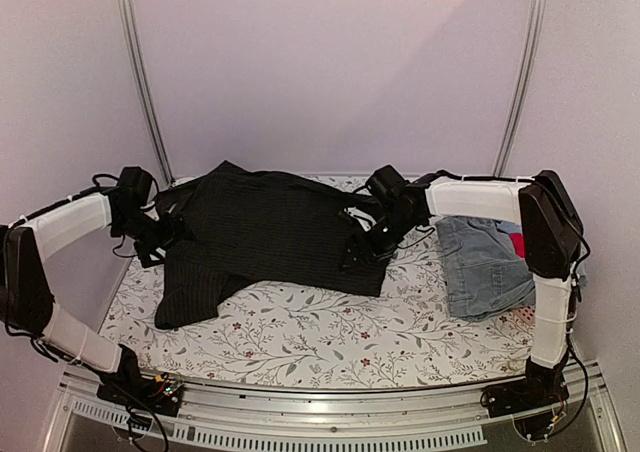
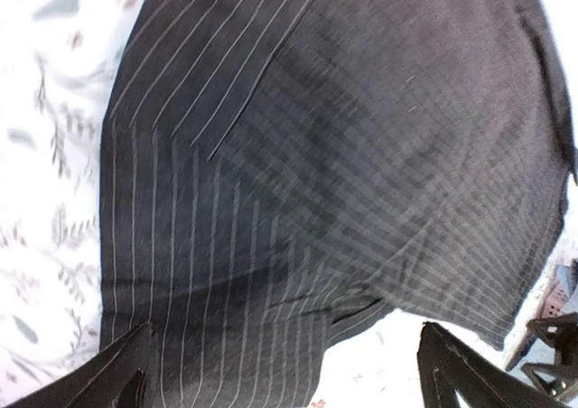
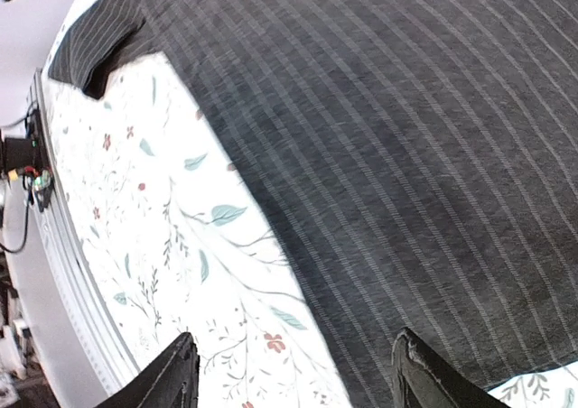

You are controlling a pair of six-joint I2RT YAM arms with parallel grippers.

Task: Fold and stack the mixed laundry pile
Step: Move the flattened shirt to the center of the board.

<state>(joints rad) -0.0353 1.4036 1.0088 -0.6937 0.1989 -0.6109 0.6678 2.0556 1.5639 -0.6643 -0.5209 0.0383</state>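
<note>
The shirt [image 1: 270, 237] is lying spread across the middle of the worktop [image 1: 300, 337], with the denim [image 1: 485, 267] and a red piece [image 1: 517, 244] lying to its right. The left fingers [image 2: 117, 372] are standing wide apart over its left edge, released; the right fingers [image 3: 433, 381] are spread too, over its right hem, grasping nothing. A pinch catching only one layer risks dragging it crooked. No readable writing is showing
</note>
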